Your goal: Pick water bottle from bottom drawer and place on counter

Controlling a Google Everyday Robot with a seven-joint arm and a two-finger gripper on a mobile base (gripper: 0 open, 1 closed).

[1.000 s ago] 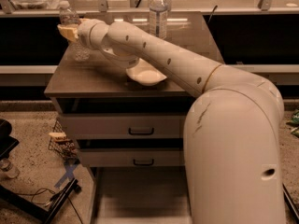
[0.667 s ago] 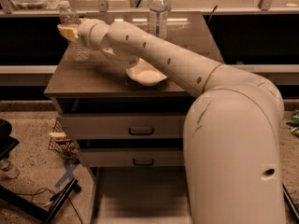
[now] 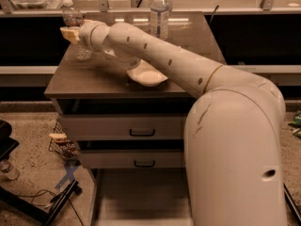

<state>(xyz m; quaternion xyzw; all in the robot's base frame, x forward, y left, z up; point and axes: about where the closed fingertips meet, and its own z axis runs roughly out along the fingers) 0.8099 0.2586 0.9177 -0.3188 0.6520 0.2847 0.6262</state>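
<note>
Gripper (image 3: pixel 70 33) at water bottle (image 3: pixel 83 51) (upright on counter (image 3: pixel 94 77)).

Two bottles stand on the tabletop (image 3: pixel 89 79): one small water bottle (image 3: pixel 73 18) at the far left corner and one taller labelled bottle (image 3: pixel 159 14) at the far edge. With them is one white bowl (image 3: pixel 146 76) near the middle of the front edge. Below are three drawers, namely two upper drawers (image 3: pixel 103 126) with one black handle (image 3: pixel 142 133) each and one bottom drawer (image 3: pixel 136 197) pulled out, and there is one arm (image 3: pixel 188 69) bearing one gripper (image 3: pixel 69 33), over the far left corner at the water bottle.
</note>
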